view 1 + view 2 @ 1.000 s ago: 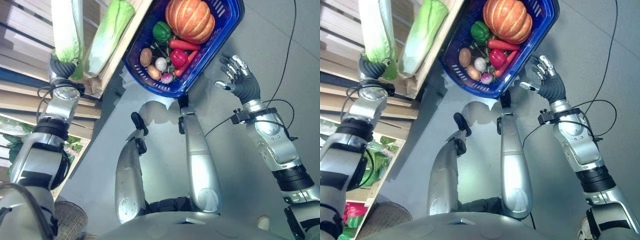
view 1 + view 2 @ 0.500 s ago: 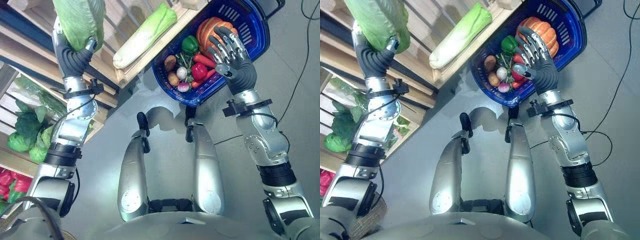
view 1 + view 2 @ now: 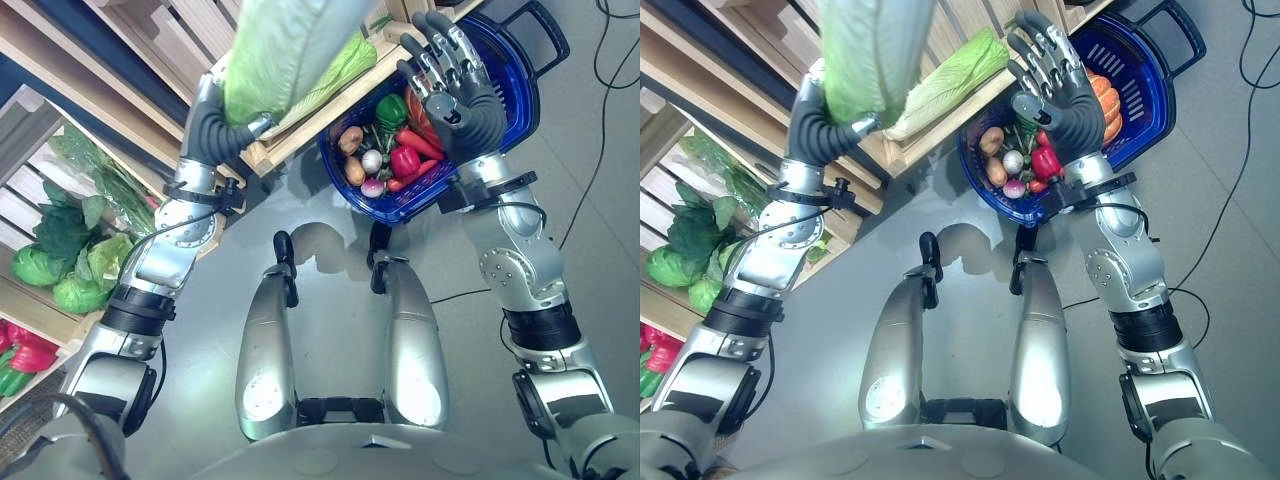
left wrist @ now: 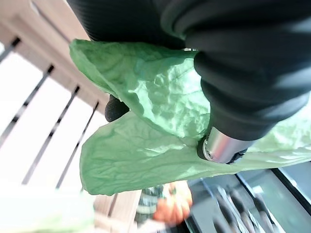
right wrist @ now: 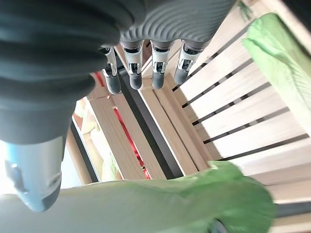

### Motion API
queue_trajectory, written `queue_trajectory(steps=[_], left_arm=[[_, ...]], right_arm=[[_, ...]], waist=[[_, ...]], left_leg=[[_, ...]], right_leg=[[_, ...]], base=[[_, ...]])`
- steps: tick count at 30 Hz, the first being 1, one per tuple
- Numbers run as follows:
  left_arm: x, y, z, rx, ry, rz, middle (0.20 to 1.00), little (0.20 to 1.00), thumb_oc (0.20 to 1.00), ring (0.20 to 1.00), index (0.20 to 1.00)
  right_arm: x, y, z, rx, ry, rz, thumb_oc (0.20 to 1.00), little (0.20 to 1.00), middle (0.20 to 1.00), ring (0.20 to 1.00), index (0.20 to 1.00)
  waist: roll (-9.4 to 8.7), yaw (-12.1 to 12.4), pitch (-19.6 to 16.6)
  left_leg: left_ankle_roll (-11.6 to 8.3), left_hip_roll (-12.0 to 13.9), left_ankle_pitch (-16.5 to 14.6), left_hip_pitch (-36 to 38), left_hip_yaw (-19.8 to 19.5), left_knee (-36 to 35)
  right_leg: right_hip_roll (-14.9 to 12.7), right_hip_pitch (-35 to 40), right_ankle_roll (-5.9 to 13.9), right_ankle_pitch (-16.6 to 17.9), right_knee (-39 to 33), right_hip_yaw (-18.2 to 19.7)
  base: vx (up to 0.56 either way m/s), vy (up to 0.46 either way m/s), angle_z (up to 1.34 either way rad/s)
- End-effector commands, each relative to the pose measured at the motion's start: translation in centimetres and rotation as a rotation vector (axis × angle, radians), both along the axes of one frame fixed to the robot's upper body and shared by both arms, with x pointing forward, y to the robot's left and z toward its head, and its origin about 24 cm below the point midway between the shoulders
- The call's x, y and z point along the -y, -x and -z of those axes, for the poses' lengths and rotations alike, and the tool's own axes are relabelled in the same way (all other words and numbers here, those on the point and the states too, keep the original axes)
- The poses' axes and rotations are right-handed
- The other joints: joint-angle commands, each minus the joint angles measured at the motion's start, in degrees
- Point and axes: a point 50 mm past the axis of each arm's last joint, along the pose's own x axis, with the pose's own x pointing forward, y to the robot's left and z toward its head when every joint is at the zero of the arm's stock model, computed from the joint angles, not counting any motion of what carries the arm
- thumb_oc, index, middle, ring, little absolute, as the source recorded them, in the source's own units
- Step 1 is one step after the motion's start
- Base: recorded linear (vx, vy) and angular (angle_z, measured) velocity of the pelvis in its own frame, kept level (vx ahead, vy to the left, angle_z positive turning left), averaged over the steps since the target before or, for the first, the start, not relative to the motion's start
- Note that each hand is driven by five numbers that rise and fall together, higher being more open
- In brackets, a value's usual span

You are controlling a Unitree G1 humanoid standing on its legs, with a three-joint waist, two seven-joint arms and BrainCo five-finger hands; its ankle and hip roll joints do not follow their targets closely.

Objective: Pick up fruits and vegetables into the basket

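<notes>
- Wooden shelving (image 3: pixel 120 60): slatted crates on your left; keep the load clear of the crate edge as you swing it across.
- Blue basket (image 3: pixel 520 75): on the floor ahead to your right, already holding a pumpkin (image 3: pixel 1105 95), green pepper (image 3: pixel 390 108), red pepper (image 3: pixel 404 160), carrots and small roots. Free room looks scarce, so judge a lengthwise lay across the top.
- Napa cabbage (image 3: pixel 285 50): held aloft, near the basket but not yet over it. A second cabbage (image 3: pixel 945 85) lies on the shelf behind.
- Left hand (image 3: pixel 215 130): fingers partly curled round the cabbage's leafy end. Keep that grip firm; the leafy end is floppy.
- Right hand (image 3: pixel 450 85): fingers spread, holding nothing, above the basket. Use it to steady the cabbage.
</notes>
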Motion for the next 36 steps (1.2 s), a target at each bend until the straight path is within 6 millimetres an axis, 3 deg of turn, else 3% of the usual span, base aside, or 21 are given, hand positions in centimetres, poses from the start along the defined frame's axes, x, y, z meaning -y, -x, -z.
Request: queue_trajectory(steps=[1, 12, 23, 29, 36], left_arm=[[2.2, 3.2, -3.4, 0.18, -0.05, 0.223, 0.2, 0.2, 0.2, 0.2, 0.2], [4.9, 5.2, -2.9, 0.14, -0.256, 0.483, 0.2, 0.2, 0.2, 0.2, 0.2], [6.7, 5.4, -2.2, 0.046, -0.437, 0.56, 0.2, 0.2, 0.2, 0.2, 0.2], [6.9, 5.0, -0.9, -0.121, -0.592, 0.598, 0.2, 0.2, 0.2, 0.2, 0.2], [6.0, 4.8, -0.7, -0.135, -0.797, 0.538, 0.2, 0.2, 0.2, 0.2, 0.2]], right_arm=[[-0.7, 1.2, -2.4, 0.136, -0.028, -0.046, 1.0, 1.0, 1.0, 1.0, 1.0], [-2.4, 0.7, -1.7, 0.105, 0.119, -0.057, 1.0, 1.0, 1.0, 1.0, 1.0], [-4.3, 0.2, -0.4, 0.02, 0.182, -0.12, 1.0, 1.0, 1.0, 1.0, 1.0], [-5.4, 0.8, 0.0, 0.008, 0.273, -0.226, 1.0, 1.0, 1.0, 1.0, 1.0], [-6.5, 1.3, 1.3, -0.062, 0.508, -0.338, 1.0, 1.0, 1.0, 1.0, 1.0]], waist=[[-1.72, 0.01, -2.25], [-1.65, 0.65, -2.25], [-0.86, 0.78, -2.25], [-0.32, 0.52, -2.25], [-0.15, 0.72, -2.25]], left_leg=[[4.77, -3.93, -2.62, 0.77, 4.08, -1.17], [4.87, -3.91, -2.6, 1.89, 4.2, -1.4], [4.92, -4.18, -2.41, 2.12, 4.2, -1.93], [4.83, -4.26, -2.14, 2.55, 4.3, -2.55], [4.65, -4.22, -1.88, 2.96, 4.27, -2.71]], right_leg=[[0.15, 4.23, 5.65, -1.2, -3.17, 0.71], [-0.26, 5.42, 6.0, -0.66, -3.96, 0.37], [-0.8, 5.73, 6.14, -0.48, -4.81, 0.18], [-0.91, 6.04, 6.25, -0.28, -5.38, 0.15], [-1.04, 6.53, 6.2, -0.15, -5.82, 0.18]], base=[[0.0, -0.035, 0.07], [0.0, -0.005, 0.01], [0.0, 0.0, 0.0], [0.0, 0.011, 0.0], [0.0, 0.0, 0.0]])
